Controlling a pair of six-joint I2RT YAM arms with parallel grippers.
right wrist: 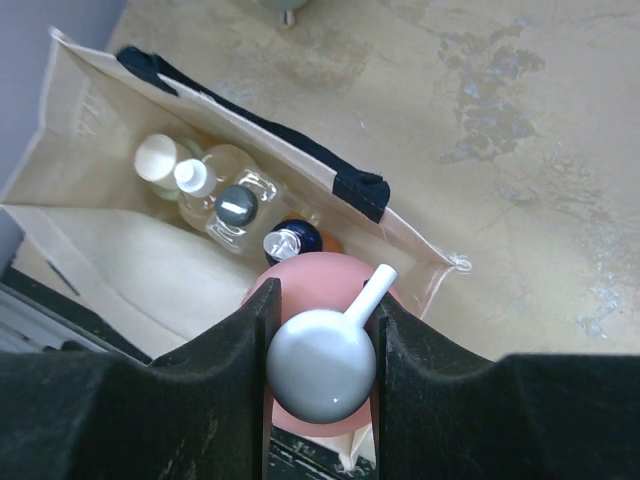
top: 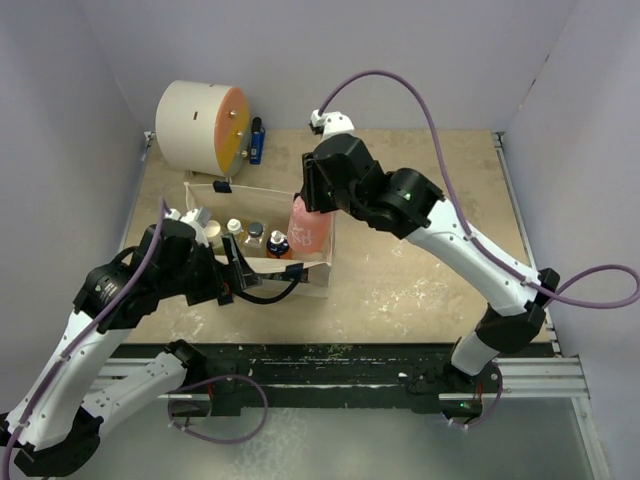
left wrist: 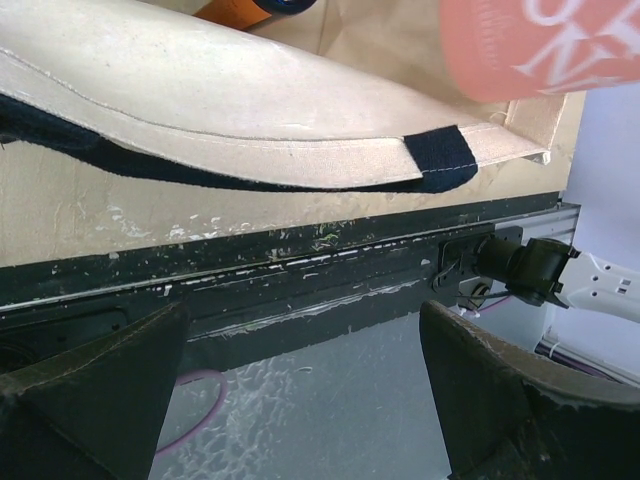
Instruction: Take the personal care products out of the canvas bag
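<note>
Clearly the pink bottle (right wrist: 310,275) wears a rounded white cap (right wrist: 320,368)

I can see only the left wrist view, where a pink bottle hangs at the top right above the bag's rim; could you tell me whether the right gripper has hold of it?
Observer: Yes. The right gripper is shut on the white pump cap of the pink bottle.
Operator: Thank you. What else is inside the bag?
Observer: The right wrist view shows four more in a row inside the canvas bag: two white-capped containers, a clear dark-capped bottle and an orange dark-capped bottle.
Operator: And where does my gripper sit?
Observer: From above, the left gripper is open at the bag's near side, left of the pink bottle.
</note>
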